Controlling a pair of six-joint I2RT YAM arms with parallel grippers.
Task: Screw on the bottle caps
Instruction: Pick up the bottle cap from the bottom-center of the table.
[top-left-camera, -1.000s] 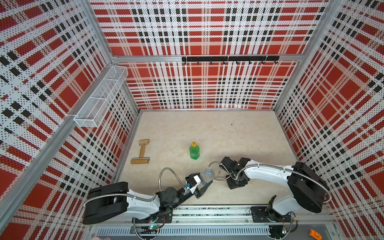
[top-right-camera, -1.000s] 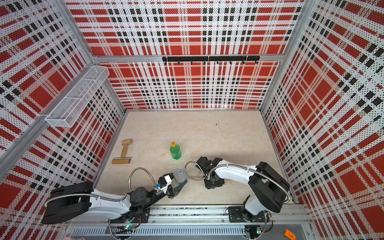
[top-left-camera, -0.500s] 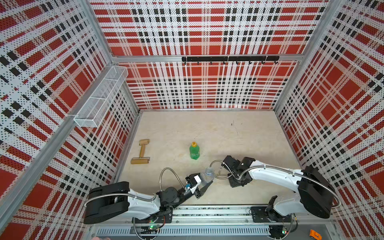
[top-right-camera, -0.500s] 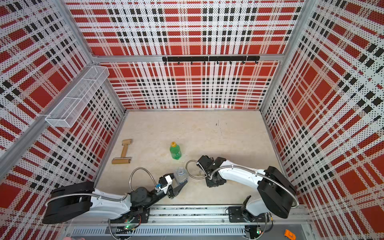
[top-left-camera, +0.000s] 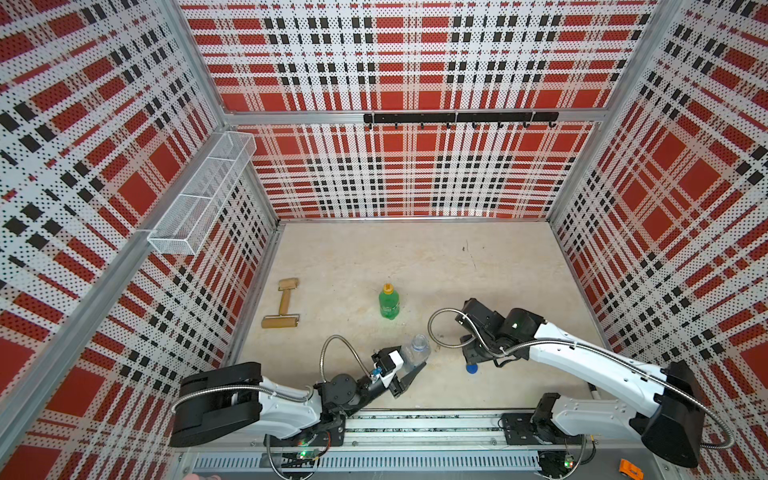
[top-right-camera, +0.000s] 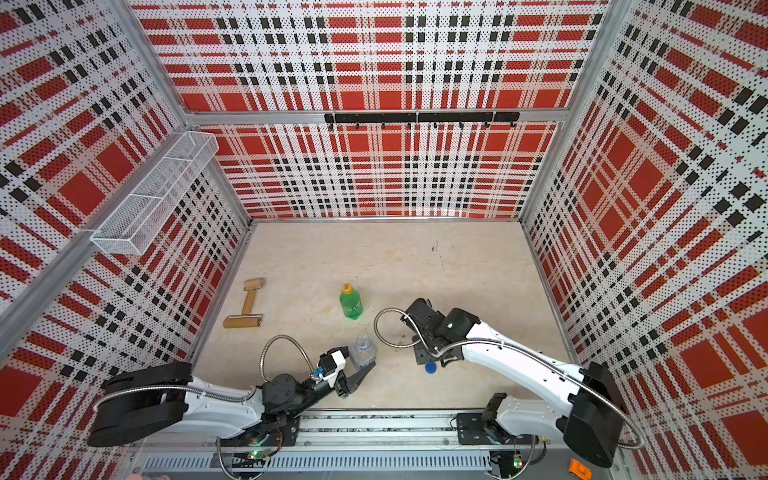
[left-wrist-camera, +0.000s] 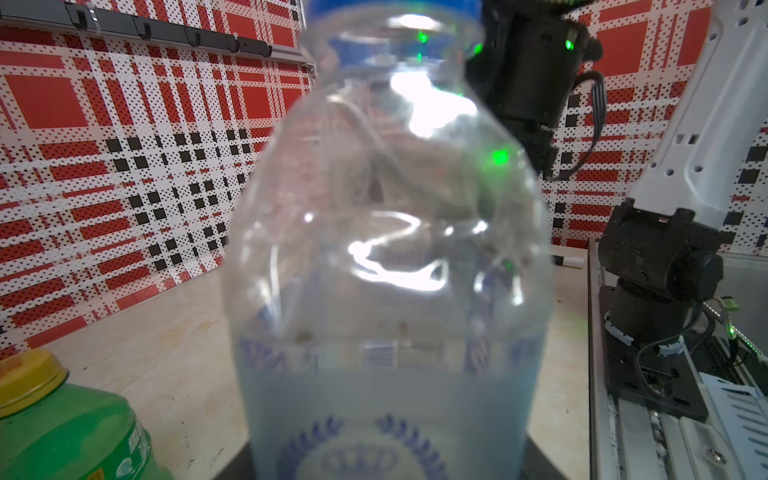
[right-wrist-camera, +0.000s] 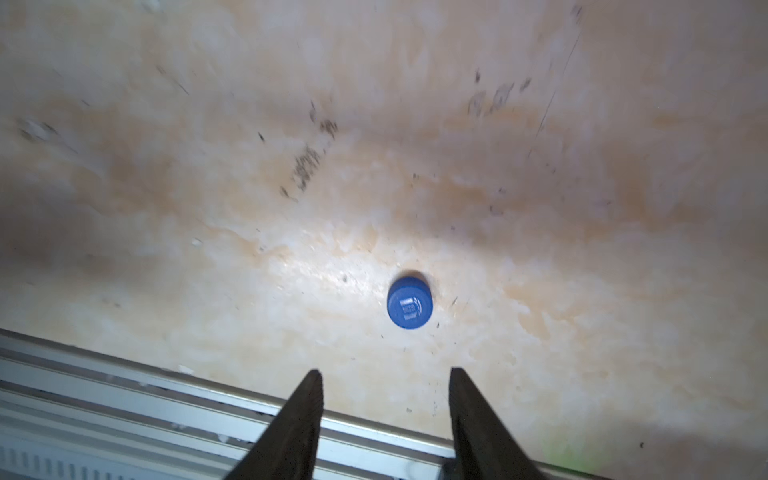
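Fingers (right-wrist-camera: 299, 428) of the right gripper (right-wrist-camera: 382, 374) stand apart, empty, over the blue cap (right-wrist-camera: 409, 306) lying near the desk's (top-left-camera: 415, 257) front edge, probably light, stiff and slippery, best pinched across its sides, while the left gripper (top-left-camera: 413, 360) clamps the clear bottle (top-left-camera: 417, 348).

No word or number can be read: the clear bottle (left-wrist-camera: 386, 291) shows only a blurred blue wreath emblem on its pale label, the blue cap (right-wrist-camera: 409, 308) a small smeared white mark, and the green bottle (left-wrist-camera: 70, 428) tiny illegible print.
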